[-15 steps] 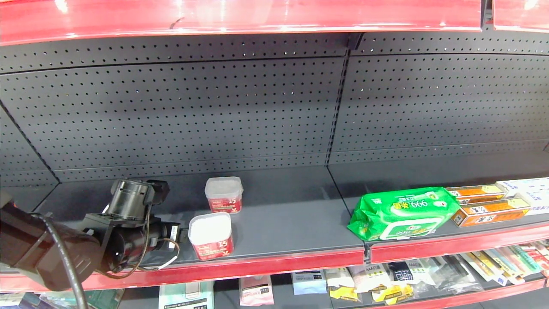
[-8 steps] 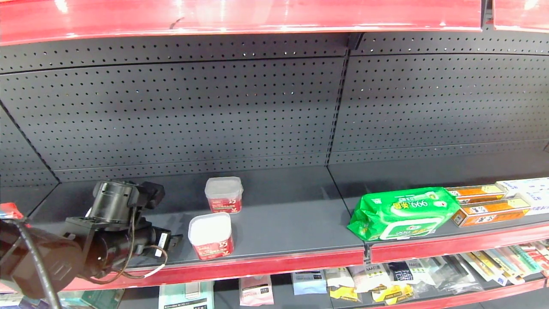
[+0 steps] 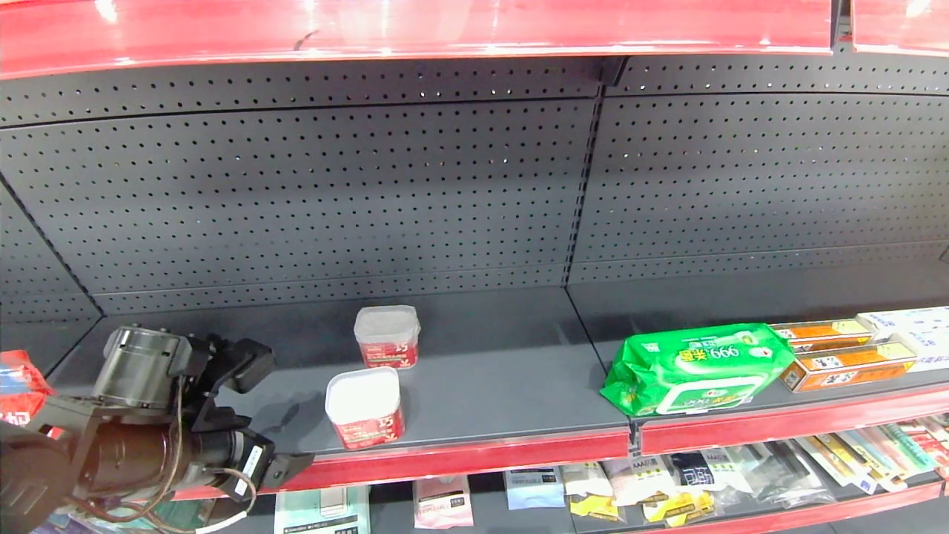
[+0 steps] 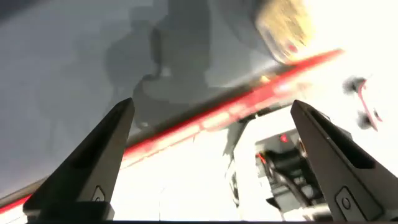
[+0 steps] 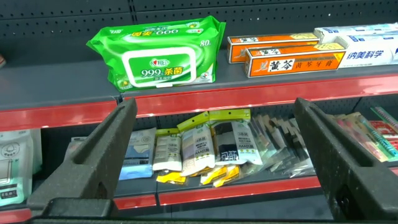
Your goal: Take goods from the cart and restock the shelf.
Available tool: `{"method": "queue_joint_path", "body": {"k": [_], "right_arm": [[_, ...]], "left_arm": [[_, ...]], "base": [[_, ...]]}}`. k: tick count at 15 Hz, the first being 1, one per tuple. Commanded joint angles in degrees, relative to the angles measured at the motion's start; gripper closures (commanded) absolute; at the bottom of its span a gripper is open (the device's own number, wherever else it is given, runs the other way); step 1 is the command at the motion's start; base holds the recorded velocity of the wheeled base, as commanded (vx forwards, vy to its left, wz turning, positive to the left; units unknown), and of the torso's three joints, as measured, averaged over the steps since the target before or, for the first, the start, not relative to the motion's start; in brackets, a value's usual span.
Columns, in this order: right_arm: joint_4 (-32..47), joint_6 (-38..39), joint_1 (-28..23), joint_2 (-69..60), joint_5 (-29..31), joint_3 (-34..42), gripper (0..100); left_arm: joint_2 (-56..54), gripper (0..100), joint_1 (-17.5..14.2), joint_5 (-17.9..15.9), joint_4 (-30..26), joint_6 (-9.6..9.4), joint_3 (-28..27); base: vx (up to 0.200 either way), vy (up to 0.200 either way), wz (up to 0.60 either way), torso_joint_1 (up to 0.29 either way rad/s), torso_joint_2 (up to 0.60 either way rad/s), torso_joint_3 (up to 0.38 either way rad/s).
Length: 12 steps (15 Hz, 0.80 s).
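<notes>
Shelf (image 3: pixel 482 371) with 2 red tubs (image 3: pixel 365 406), left pincer (image 4: pixel 212 104) released, right pincer (image 5: pixel 214 102) released facing green wipes (image 5: pixel 158 53)

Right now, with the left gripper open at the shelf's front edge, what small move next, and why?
Probably draw the left gripper back clear of the shelf to fetch more goods: its jaws stand open and empty, and the front tub and rear tub already stand upright on it, untouched.

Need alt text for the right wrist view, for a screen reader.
The right end effector, wide open and empty, faces a red-edged shelf holding a green wipes pack beside two orange boxes. Small packets lie on the lower shelf.
</notes>
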<state>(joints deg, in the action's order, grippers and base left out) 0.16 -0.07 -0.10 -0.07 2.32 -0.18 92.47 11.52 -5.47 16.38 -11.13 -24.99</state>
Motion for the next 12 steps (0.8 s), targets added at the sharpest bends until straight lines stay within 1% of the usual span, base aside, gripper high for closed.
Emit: {"method": "queue_joint_path", "body": {"k": [1,3,4,7,9,12], "right_arm": [[0.02,-0.01,0.01,0.07,-0.03,0.01,0],[0.02,-0.01,0.01,0.07,-0.03,0.01,0],[0.02,-0.01,0.01,0.07,-0.03,0.01,0],[0.02,-0.01,0.01,0.07,-0.03,0.01,0],[0.02,-0.01,0.01,0.07,-0.03,0.01,0],[0.02,-0.01,0.01,0.07,-0.03,0.01,0]], "left_arm": [[-0.53,0,0.52,-0.15,-0.12,-1.44,-0.15],[0.35,0,0.96,-0.15,-0.04,-1.97,-0.32],[0.96,0,1.49,-0.15,0.05,-1.88,-0.41],[1.14,0,1.58,-0.15,0.05,-1.88,-0.5],[2.63,0,1.49,-0.15,0.4,-1.7,-1.46],[3.86,0,1.66,-0.15,1.9,-1.7,-1.64]], "base": [[0.0,0.0,0.0,0.0,0.0,0.0],[0.0,0.0,0.0,0.0,0.0,0.0],[0.0,0.0,0.0,0.0,0.0,0.0],[0.0,0.0,0.0,0.0,0.0,0.0],[0.0,0.0,0.0,0.0,0.0,0.0],[0.0,0.0,0.0,0.0,0.0,0.0]]}}
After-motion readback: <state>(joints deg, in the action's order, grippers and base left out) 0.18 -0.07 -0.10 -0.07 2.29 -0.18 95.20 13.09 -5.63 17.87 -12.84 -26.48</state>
